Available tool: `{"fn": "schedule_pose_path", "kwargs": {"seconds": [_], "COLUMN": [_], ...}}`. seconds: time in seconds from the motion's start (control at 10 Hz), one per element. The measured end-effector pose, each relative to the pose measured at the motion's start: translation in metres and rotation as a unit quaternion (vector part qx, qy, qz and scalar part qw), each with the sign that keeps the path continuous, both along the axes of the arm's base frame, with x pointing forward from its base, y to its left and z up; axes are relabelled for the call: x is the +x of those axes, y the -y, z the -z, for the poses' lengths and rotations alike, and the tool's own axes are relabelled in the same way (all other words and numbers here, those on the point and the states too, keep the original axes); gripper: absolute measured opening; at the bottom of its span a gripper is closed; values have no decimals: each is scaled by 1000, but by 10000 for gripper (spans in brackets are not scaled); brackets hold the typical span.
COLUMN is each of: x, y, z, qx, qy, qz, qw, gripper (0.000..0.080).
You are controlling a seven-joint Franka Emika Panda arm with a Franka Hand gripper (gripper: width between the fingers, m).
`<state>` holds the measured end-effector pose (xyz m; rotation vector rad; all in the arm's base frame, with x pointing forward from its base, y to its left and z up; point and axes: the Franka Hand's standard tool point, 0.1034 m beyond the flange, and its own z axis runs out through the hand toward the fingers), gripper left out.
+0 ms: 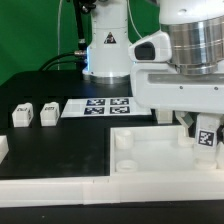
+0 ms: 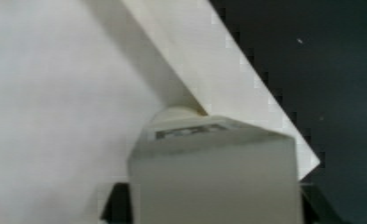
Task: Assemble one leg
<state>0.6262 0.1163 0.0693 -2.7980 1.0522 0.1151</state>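
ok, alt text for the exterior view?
The gripper holds a small white leg, marker facing the camera, at a corner of the large white panel on the exterior view's right. Three loose legs sit on the black table at the left, with the marker board beside them.

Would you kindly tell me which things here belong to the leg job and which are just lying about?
In the job: the leg held in the gripper; the white panel.
Lying about: three spare legs; the marker board.
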Motion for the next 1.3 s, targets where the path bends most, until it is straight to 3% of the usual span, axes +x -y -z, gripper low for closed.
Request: {"fn": "schedule_pose_path", "kwargs": {"seconds": [0.1,0.3,0.4,0.7,0.9,1.0,1.2,1.3], "x": [0,3,4,5,4,4,4,5], "y": [1,5,10,11,11,10,9,8], "z": [1,2,3,4,4,4,-3,-5], "qx": [0,29,57,74,74,71,49,43], "qy": [-5,-34,-54,-96,-87,-83,-36,-20], "qz": [27,203,290,459,421,402,217,152], "qw": [1000,978,954,880,900,909,974,987], "gripper": [298,298,298,298,298,391,624,643]}}
